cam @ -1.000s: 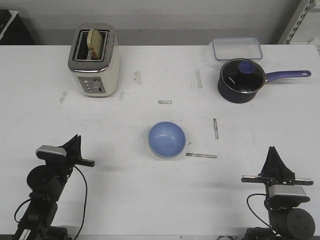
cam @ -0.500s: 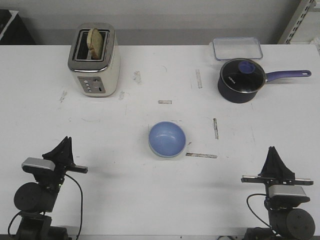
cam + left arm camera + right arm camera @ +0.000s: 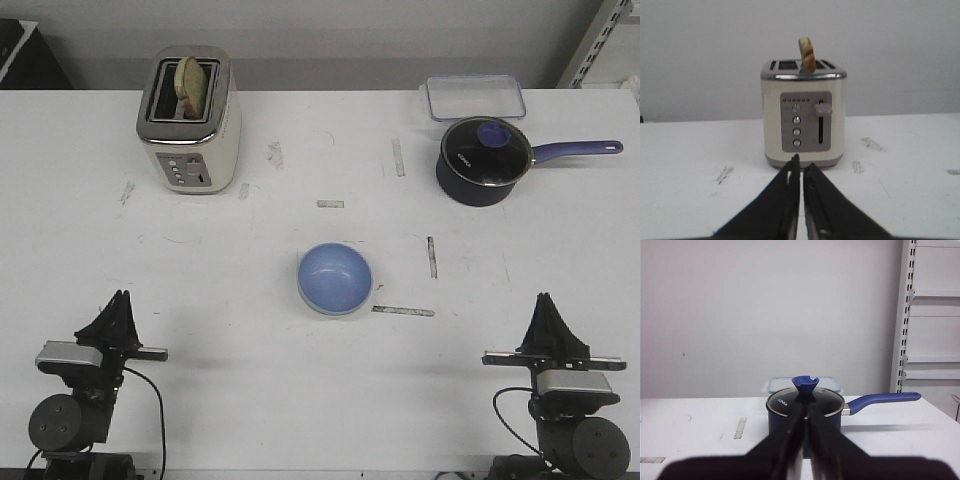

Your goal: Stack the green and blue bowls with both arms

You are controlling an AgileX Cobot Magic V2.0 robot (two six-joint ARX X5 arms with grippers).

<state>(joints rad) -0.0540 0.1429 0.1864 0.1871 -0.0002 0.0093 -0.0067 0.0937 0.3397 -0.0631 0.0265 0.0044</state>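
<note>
The light blue bowl (image 3: 334, 277) stands upright in the middle of the table. A thin paler rim shows under its near edge; I cannot tell whether that is the green bowl, which shows nowhere else. My left gripper (image 3: 119, 297) is shut and empty at the table's front left, far from the bowl. In the left wrist view (image 3: 800, 164) its jaws stand almost touching, pointing at the toaster. My right gripper (image 3: 546, 299) is shut and empty at the front right. In the right wrist view (image 3: 805, 411) it points at the saucepan. Neither wrist view shows the bowls.
A cream toaster (image 3: 188, 120) with a slice of toast stands at the back left, also in the left wrist view (image 3: 803, 117). A dark blue lidded saucepan (image 3: 482, 160) and a clear container (image 3: 474, 97) are at the back right. The saucepan also shows in the right wrist view (image 3: 805, 412).
My left arm has drawn back toward the table's front left and turned to point straight ahead. The right arm and the blue bowl have not moved.
</note>
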